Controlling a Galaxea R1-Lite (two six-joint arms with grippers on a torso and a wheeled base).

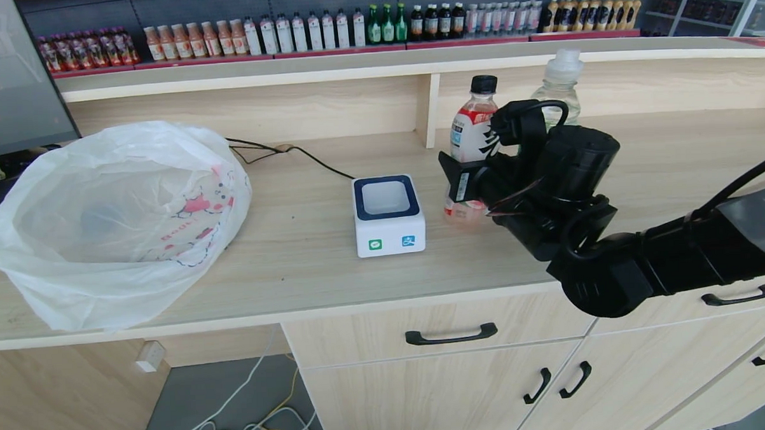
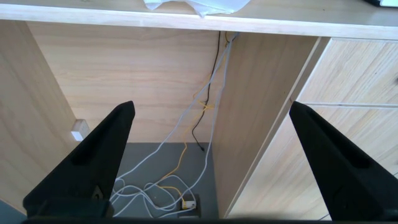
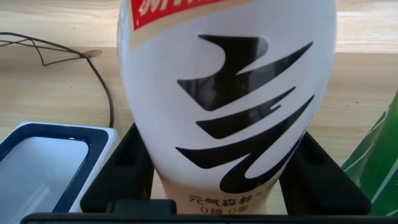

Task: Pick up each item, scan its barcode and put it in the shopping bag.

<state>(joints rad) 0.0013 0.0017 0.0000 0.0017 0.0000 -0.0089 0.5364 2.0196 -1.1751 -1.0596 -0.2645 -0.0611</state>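
A pink drink bottle with a black cap and a white label stands upright on the wooden counter, right of the white scanner box. My right gripper is shut on the bottle's lower half. In the right wrist view its black fingers press both sides of the bottle, with the scanner beside it. The white plastic shopping bag stands open at the counter's left end. My left gripper hangs open in front of the counter edge, holding nothing.
A clear bottle with a white cap stands just behind the pink one. A black cable runs across the counter behind the scanner. A raised shelf backs the counter. Loose cables lie on the floor below.
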